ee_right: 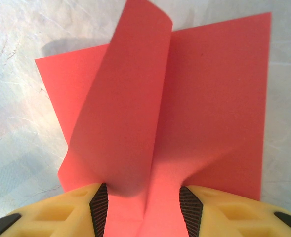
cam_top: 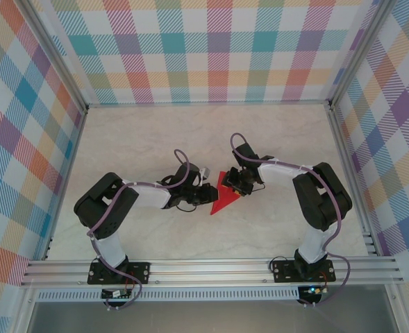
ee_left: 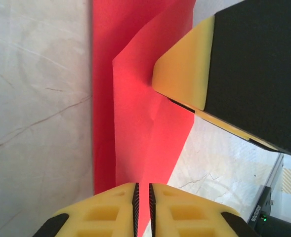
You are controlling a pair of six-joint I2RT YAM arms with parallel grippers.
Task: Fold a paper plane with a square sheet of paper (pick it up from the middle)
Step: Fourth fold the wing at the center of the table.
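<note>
My left jaws are closing on an edge of the red paper (ee_left: pixel 135 123); my right jaws stand half open astride its raised fold.

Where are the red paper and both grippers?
red paper (ee_right: pixel 214 98), right wrist view, flat right half
left gripper (ee_left: pixel 142 197), left wrist view, between its fingertips
right gripper (ee_right: pixel 144 202), right wrist view, between its fingertips

Sheet (ee_right: pixel 209 98) btw R pincer (ee_right: pixel 143 197) fingers (ee_right: pixel 61 212): solid bright red, no print. Fingers yellow, pads (ee_right: pixel 100 207) black ribbed. Table (ee_right: pixel 17 74) beyond tips: white-grey marble veining. Walls (cam_top: pixel 211 48) further out: pastel multi-colour plaid. Arms (cam_top: pixel 322 201) black/white.
</note>
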